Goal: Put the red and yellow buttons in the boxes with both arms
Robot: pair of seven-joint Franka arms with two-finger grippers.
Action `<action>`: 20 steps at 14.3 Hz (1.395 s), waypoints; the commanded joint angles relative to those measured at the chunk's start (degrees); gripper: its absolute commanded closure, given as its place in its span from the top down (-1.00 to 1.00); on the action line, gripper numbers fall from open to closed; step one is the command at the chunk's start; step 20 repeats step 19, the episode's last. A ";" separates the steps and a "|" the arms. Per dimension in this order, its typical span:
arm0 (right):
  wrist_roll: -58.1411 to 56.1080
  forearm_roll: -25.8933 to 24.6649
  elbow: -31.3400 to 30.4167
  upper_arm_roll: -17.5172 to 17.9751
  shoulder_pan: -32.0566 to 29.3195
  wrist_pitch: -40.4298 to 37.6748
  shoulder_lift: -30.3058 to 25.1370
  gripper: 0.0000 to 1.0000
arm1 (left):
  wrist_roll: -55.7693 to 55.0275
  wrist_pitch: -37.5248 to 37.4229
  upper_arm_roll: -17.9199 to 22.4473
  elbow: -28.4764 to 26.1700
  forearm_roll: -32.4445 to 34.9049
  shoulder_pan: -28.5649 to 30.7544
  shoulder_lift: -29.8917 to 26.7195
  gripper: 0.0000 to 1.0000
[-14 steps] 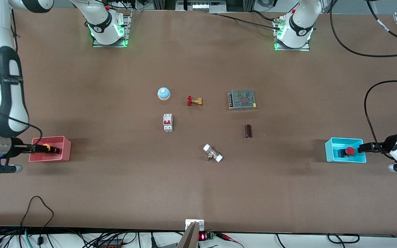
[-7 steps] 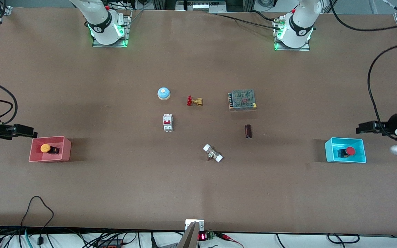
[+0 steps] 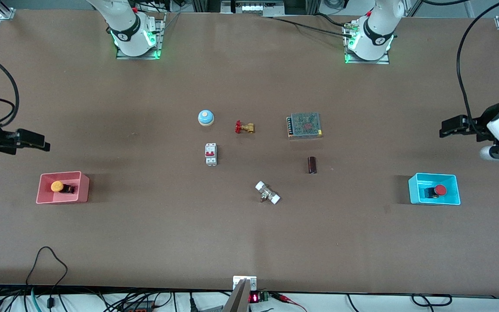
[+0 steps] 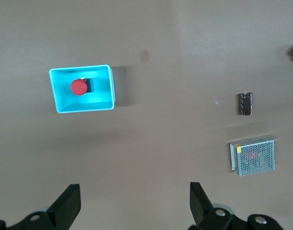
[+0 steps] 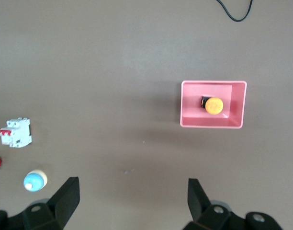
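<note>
Since the earlier frames both grippers have lifted clear of the bins. The right gripper [image 3: 37, 142], which was reaching into the pink-red bin [image 3: 84, 187], now hangs above bare table at the right arm's end, farther from the front camera than that bin; its fingers [image 5: 65, 196] are spread wide and hold nothing. The left gripper [image 3: 448, 128] has likewise risen from the cyan bin [image 3: 414, 190] and hangs above the table at the left arm's end, fingers [image 4: 67, 206] wide apart and empty.

The yellow button [image 3: 57, 186] lies on its side in the pink-red bin, its long axis along the table's length, orange-yellow cap toward the right arm's end edge and black body toward the table's middle. The red button [image 3: 439, 190] lies on its side in the cyan bin, long axis also along the table's length, red cap toward the left arm's end edge, black body toward the middle.

Around the table's middle, unmoved, sit a blue dome bell [image 3: 205, 117], a red-handled brass valve [image 3: 244, 127], a white circuit breaker [image 3: 211, 154], a meshed metal power supply [image 3: 305, 125], a dark cylinder [image 3: 312, 164] and a white-ended fitting [image 3: 267, 192].
</note>
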 commanded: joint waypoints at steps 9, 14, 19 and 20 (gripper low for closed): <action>5.36 -6.81 -14.22 -0.13 -0.07 0.30 -14.12 1.00 | 6.69 -1.69 16.09 -6.26 -5.02 -8.80 -9.85 1.00; 5.27 -6.81 -15.63 -0.30 -0.25 -0.67 -15.53 1.00 | 6.08 -0.73 16.97 -11.79 -4.67 -10.46 -15.11 1.00; 5.36 -6.28 -15.63 -0.21 -0.16 -1.28 -15.88 1.00 | 5.90 0.15 17.94 -14.88 -4.58 -11.17 -17.94 1.00; 5.36 -6.28 -15.63 -0.21 -0.16 -1.28 -15.88 1.00 | 5.90 0.15 17.94 -14.88 -4.58 -11.17 -17.94 1.00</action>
